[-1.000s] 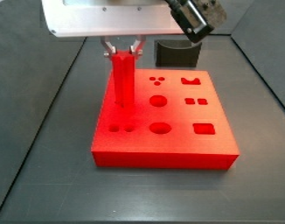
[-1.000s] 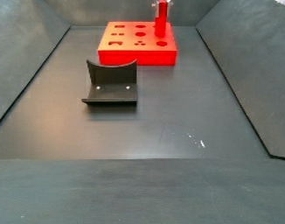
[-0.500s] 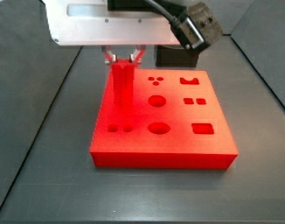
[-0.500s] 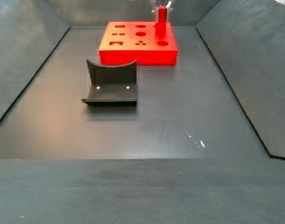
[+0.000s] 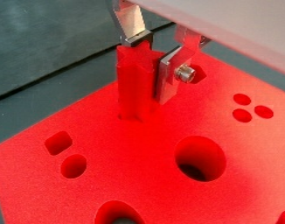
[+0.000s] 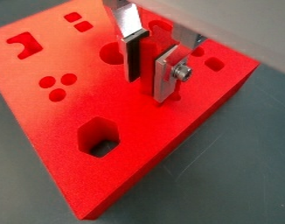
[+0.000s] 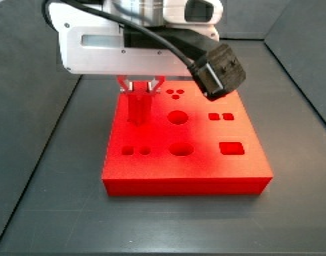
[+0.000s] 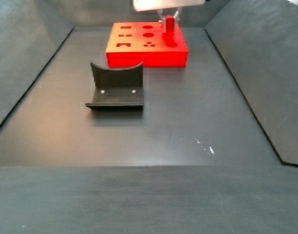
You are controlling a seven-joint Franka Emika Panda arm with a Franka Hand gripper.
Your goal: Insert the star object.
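The gripper point(image 5: 158, 51) has come down since a second ago, jaws clamped on the peg point(image 5: 135, 83), which now stands shorter above the block point(image 7: 206, 165), sunk deeper into its hole. The block sits near the table's far edge point(image 8: 137, 27).

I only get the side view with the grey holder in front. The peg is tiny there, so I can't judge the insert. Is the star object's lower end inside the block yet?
Observer: Yes. In a wrist view the star object stands upright with its lower end sunk into the red block.
Operator: Is the gripper on it?
Observer: The gripper is at its top, and the fingers press its two sides.
Operator: How much sticks out?
Observer: In a side view a good part of the peg stands above the block, beside the large round hole.
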